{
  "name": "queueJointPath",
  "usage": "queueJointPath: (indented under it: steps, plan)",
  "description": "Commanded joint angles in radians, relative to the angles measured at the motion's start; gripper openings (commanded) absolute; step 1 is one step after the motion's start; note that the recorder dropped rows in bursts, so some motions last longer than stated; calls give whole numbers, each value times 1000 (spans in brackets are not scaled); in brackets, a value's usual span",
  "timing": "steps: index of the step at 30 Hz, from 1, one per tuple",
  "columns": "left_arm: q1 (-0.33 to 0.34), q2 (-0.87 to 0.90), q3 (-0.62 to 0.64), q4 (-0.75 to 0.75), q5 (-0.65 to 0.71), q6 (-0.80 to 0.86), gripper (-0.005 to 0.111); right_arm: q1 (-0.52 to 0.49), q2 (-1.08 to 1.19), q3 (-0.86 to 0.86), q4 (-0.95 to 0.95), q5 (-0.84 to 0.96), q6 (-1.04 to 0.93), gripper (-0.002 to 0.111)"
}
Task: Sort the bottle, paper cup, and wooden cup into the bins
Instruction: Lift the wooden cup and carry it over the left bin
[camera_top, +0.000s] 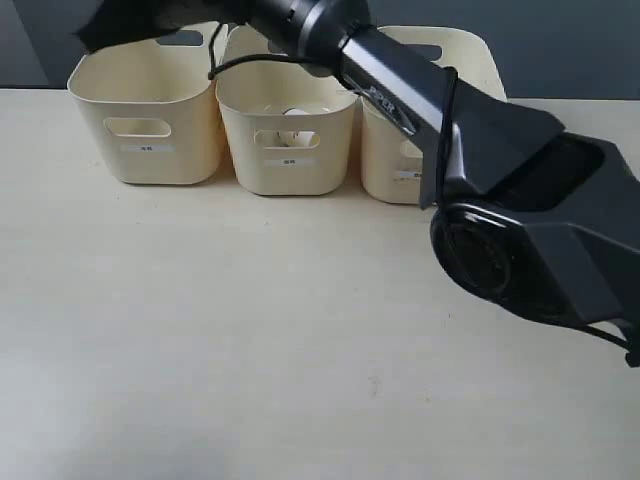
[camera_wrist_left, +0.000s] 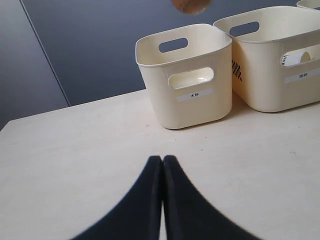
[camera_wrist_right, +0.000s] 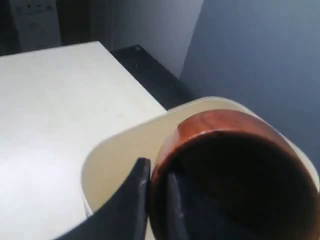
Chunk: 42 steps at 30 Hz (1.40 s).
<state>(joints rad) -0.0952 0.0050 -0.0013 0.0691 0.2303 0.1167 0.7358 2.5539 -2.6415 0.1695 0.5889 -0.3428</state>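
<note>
Reddish-brown wood fills the right wrist view: the wooden cup (camera_wrist_right: 225, 165) hangs pinched by its rim in the right tool (camera_wrist_right: 157, 200), one finger inside and one outside, directly above the open mouth of the leftmost bin (camera_wrist_right: 125, 150). Release would likely drop it straight in. Nearer the desk (camera_wrist_left: 75, 150), the left tool (camera_wrist_left: 163, 167) rests closed and empty.

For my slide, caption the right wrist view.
Right tool shut on wooden cup rim, held above a bin.
</note>
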Motion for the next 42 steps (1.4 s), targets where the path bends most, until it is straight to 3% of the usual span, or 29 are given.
queueJointPath:
  steps: [1,27,34,42]
  plan:
    - [-7,-5,1,0,-6,-2,0,-28,44,-27,30,51,5,-1]
    - [-7,-5,1,0,-6,-2,0,-27,73,-27,20,118,-24,0]
    - [-7,-5,1,0,-6,-2,0,-27,73,-27,15,120,-24,22]
    - [-7,-5,1,0,-6,-2,0,-27,73,-27,15,126,-23,23]
